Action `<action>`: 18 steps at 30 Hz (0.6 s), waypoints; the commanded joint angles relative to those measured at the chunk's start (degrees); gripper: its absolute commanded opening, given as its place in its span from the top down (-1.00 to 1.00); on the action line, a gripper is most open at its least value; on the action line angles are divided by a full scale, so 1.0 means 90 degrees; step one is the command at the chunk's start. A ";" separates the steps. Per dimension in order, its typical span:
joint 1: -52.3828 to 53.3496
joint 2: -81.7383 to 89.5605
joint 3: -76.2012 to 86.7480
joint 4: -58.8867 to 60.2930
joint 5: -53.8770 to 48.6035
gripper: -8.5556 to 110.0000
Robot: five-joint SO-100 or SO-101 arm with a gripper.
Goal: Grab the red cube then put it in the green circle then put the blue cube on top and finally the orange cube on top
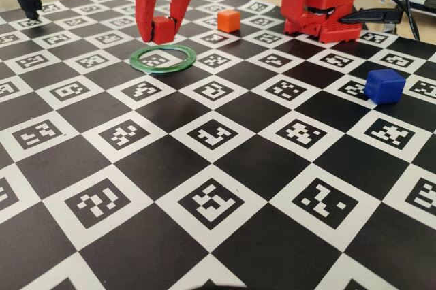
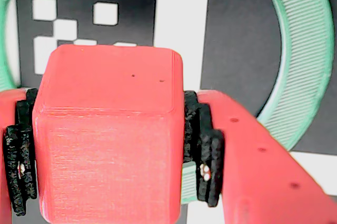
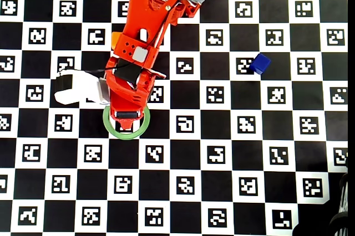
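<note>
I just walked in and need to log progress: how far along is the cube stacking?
Early. The gripper is shut on the red cube, held over the far edge of the green circle, not yet released. Nothing is stacked: the blue cube and orange cube sit apart on the board, untouched. Both placements remain.

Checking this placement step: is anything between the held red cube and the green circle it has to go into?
Nothing visible. The gripper is shut on the red cube just behind the green circle, whose hollow centre shows only checkerboard. The orange cube and blue cube sit off to the right in the fixed view.
</note>
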 commanded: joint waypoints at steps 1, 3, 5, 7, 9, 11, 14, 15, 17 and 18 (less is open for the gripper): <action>-0.0039 0.0098 -0.0098 -0.0107 0.0078 0.94; -0.0039 0.0068 -0.0098 -0.0117 0.0098 0.94; -0.0039 0.0039 -0.0098 -0.0137 0.0098 0.94; -0.0039 -0.0010 -0.0107 -0.0166 0.0088 0.94; -0.0039 -0.0059 -0.0117 -0.0195 0.0088 0.94; -0.0039 -0.0107 -0.0117 -0.0225 0.0088 0.94; -0.0039 -0.0215 -0.0146 -0.0264 0.0078 0.94; -0.0020 -0.0273 -0.0186 -0.0264 0.0078 0.94; 0.0000 -0.0322 -0.0254 -0.0244 0.0078 0.94; 0.0010 -0.0352 -0.0283 -0.0244 0.0078 0.94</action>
